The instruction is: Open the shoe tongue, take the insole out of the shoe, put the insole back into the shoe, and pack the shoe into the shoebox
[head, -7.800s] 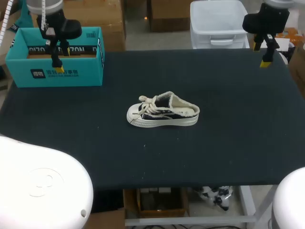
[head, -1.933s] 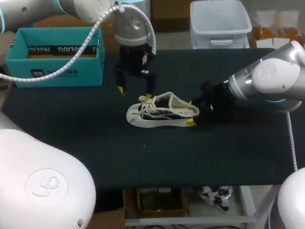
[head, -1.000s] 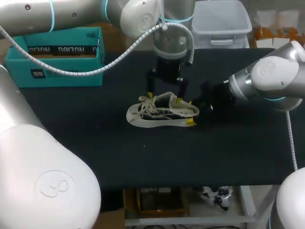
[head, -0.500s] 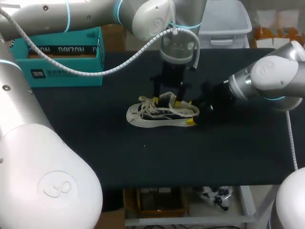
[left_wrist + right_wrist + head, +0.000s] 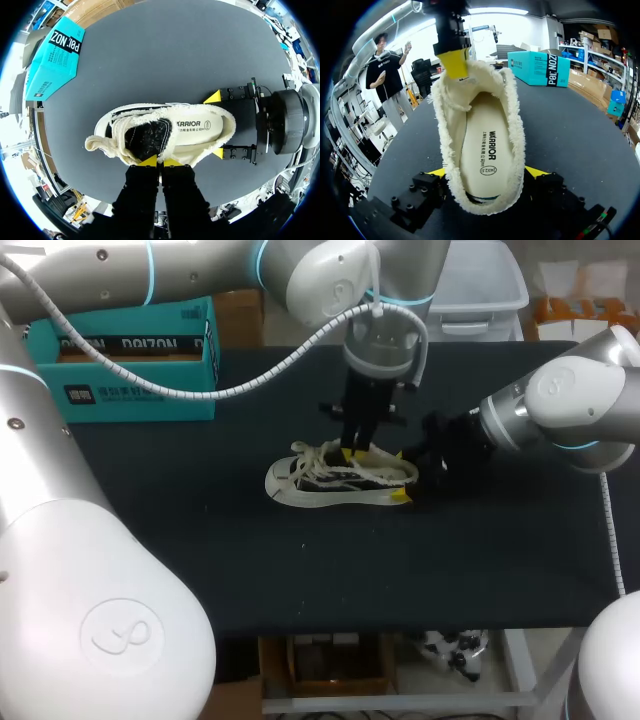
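Observation:
A small dark shoe (image 5: 335,478) with a fleece lining lies on its sole at the table's middle, toe to the left. Its cream insole (image 5: 195,130) (image 5: 487,150) lies flat inside. My left gripper (image 5: 352,452) (image 5: 160,162) comes down from above, its tips pinched together on the fleece edge of the tongue (image 5: 470,80). My right gripper (image 5: 402,475) (image 5: 487,172) straddles the heel, one yellow tip pressed against each side. The teal shoebox (image 5: 130,370) (image 5: 55,55) stands open at the far left.
The black table (image 5: 300,560) spreads wide in front of the shoe and to both sides. The left arm's cable arcs over the far left, above the shoebox.
My left gripper has come down and far to the right onto the tongue, and its fingers have closed from wide apart to pinched. The right arm has come down to the heel, and the shoe has kept still.

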Action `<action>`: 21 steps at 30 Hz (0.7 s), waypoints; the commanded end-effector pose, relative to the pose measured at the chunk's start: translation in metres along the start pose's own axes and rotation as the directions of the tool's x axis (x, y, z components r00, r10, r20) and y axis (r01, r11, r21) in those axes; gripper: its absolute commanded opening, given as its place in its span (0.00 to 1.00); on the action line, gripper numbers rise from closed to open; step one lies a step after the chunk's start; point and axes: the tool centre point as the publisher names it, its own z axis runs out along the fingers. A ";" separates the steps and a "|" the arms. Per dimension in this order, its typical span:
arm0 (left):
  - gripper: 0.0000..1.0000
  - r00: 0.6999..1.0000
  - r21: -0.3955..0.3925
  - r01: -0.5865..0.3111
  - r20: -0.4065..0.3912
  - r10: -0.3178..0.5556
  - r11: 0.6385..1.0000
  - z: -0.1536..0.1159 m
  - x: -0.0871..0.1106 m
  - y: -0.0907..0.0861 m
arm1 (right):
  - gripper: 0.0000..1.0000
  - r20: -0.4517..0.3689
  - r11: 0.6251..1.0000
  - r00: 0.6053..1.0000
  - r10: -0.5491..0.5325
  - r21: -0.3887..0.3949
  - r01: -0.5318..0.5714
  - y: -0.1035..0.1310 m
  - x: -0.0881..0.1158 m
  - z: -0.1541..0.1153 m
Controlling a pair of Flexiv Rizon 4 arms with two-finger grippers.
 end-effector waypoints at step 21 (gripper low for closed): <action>0.00 0.943 0.033 0.002 -0.332 0.009 0.999 -0.002 -0.084 0.001 | 0.00 0.001 1.000 1.000 -0.002 -0.004 0.002 -0.004 0.000 0.001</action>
